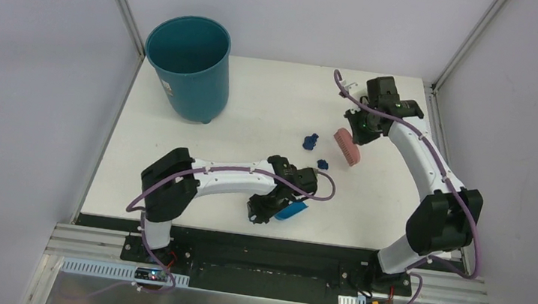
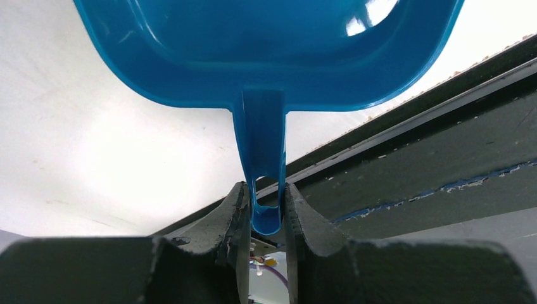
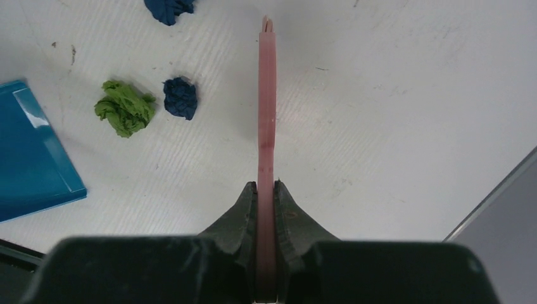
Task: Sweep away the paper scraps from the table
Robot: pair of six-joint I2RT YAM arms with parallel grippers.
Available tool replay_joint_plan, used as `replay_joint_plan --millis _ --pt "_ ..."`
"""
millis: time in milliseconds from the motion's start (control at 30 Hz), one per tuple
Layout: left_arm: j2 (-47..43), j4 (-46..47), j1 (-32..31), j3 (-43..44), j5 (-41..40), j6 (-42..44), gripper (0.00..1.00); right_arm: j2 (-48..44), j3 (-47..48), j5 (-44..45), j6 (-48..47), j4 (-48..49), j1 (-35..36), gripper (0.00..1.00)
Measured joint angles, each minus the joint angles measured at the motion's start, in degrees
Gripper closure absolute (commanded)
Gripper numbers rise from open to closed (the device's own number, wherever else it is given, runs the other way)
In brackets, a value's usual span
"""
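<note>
Three paper scraps (image 3: 180,97) turn up in your right wrist view: two dark blue wads and one olive-green wad (image 3: 125,107). All of them sit loose on the white tabletop (image 1: 255,113), roughly mid-table between your two arms. From the top camera, the dark blue ones lie near each other, just left of the pink brush (image 1: 346,146).

Your right claw (image 3: 266,190) is clamped tight on the brush's flat handle, which it holds edge-on. The bristle head is down near the tabletop, but I can't tell if it's actually touching.

Your left claw (image 2: 265,199) is pinching the tail end of the blue dustpan (image 2: 266,50) handle. The pan sits at the near side of the tabletop, right by the black strip (image 1: 242,240). Its flat lip is near the green wad but not touching it.

The surface looks a bit scuffed up close, with little dark specks and fine ribbed lines.

A teal round bin (image 1: 188,64) stands upright at the far left corner, well apart from the scraps.

The room is just plain pale lilac-grey walls (image 1: 24,81) on three sides, with aluminium posts (image 1: 120,0) running up at the far corners.
</note>
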Motion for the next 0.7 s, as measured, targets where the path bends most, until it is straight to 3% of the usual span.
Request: replay_joint_plan --millis 400,700 --pt "5.62 1.84 1.53 2.64 2.82 1.16 1.00 -0.59 -4.52 -5.53 0.09 -1.66 8.22 1.00" --pt "6.45 2.73 1.90 3.85 4.00 1.70 1.00 -6.91 -7.23 -14.53 1.16 -6.88 9.38 1.00"
